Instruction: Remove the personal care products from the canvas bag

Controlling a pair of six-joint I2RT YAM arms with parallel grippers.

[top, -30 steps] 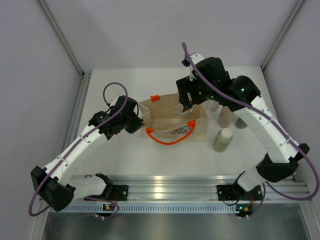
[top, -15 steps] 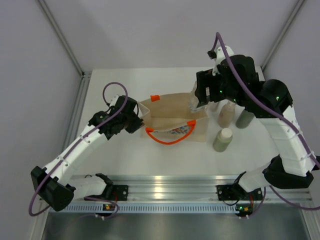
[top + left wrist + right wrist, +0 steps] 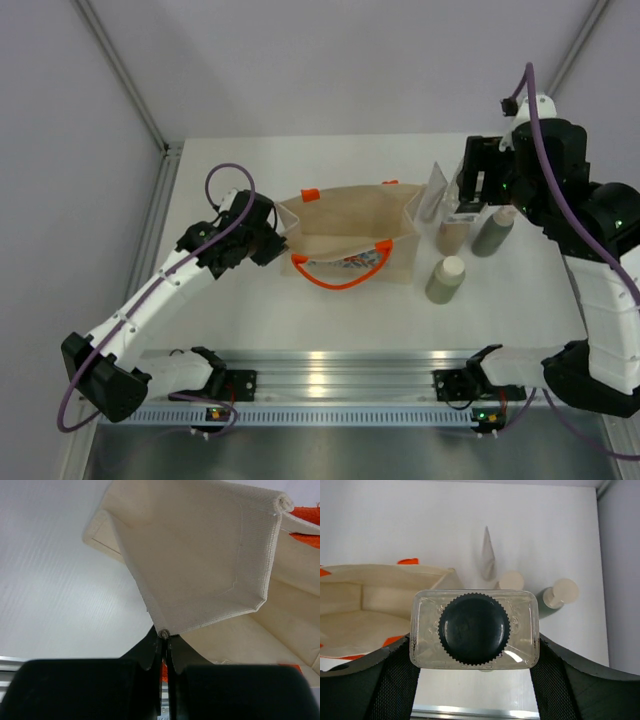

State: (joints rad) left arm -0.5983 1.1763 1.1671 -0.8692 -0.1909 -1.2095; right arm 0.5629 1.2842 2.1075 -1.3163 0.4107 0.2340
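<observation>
Step in hand: the carry-out. The right gripper (image 3: 468, 196) held the clear jar (image 3: 474, 629) in the air to the right of the canvas bag (image 3: 330, 245), high above the standing bottles.
Right grip: jaws spread wide, clamped on the two short sides of the jar, dark lid up.
Left grip: the left gripper (image 3: 164, 639) was pinched fully closed on the canvas at the bag's left rim, holding the mouth open.
Out of the bag: the silvery tube (image 3: 435, 190) stood on end just beside the bag's right wall. The tan bottle (image 3: 452, 236), grey-green bottle (image 3: 492, 233) and sage bottle (image 3: 445, 280) stood upright on the table (image 3: 330, 310).
Bag contents: the right wrist view showed only bare canvas inside. The near corner was hidden, so it was probably empty.
Progress: judged nearly done, with the jar looking like the last item.
Next move: lower the jar onto a bare patch of table — clear of the crowded bottles and tube — then open the jaws.
</observation>
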